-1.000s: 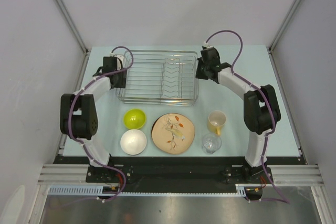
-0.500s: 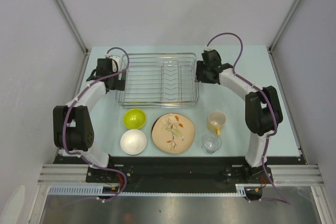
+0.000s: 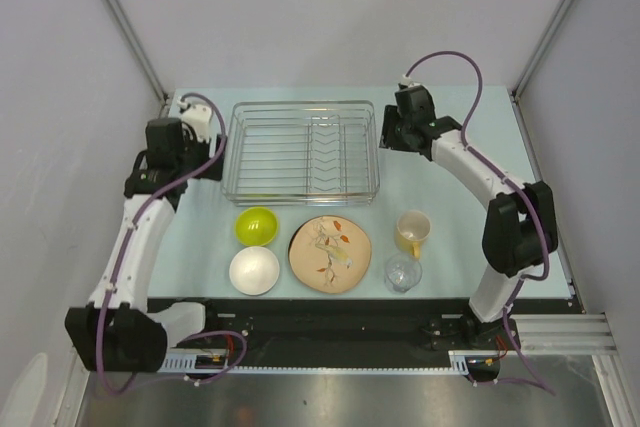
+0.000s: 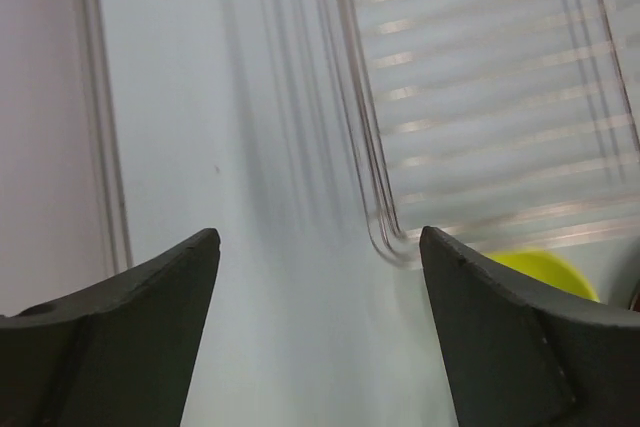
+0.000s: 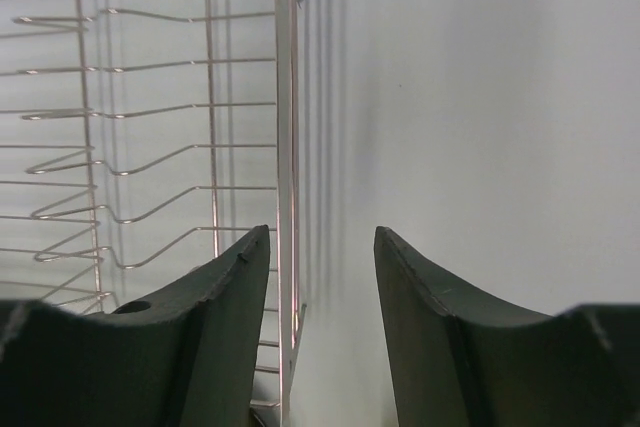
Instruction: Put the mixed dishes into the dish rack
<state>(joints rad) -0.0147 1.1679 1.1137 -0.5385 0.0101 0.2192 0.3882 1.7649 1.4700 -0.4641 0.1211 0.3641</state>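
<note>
The dish rack [image 3: 302, 150], a silver wire basket, stands empty at the back middle of the table. In front of it lie the lime-green bowl [image 3: 256, 225], the white bowl [image 3: 254, 270], the tan leaf-patterned plate [image 3: 330, 253], the yellow mug [image 3: 412, 232] and the clear glass [image 3: 402, 272]. The dark-red-rimmed plate is out of view. My left gripper [image 3: 203, 162] is open and empty, just left of the rack's left end; its wrist view shows the rack corner [image 4: 390, 237] and the lime bowl [image 4: 540, 269]. My right gripper [image 3: 388, 135] is open and empty beside the rack's right wall [image 5: 288, 147].
Grey walls with metal frame posts [image 3: 120, 22] close in the table on the left, back and right. The table's left edge [image 4: 100, 147] runs close to my left gripper. Bare tabletop [image 3: 470, 127] lies right of the rack.
My left arm has swung outward to the left, drawing its gripper away from the rack's left end. My right gripper has shifted slightly right and back. The rack and dishes stay put.
</note>
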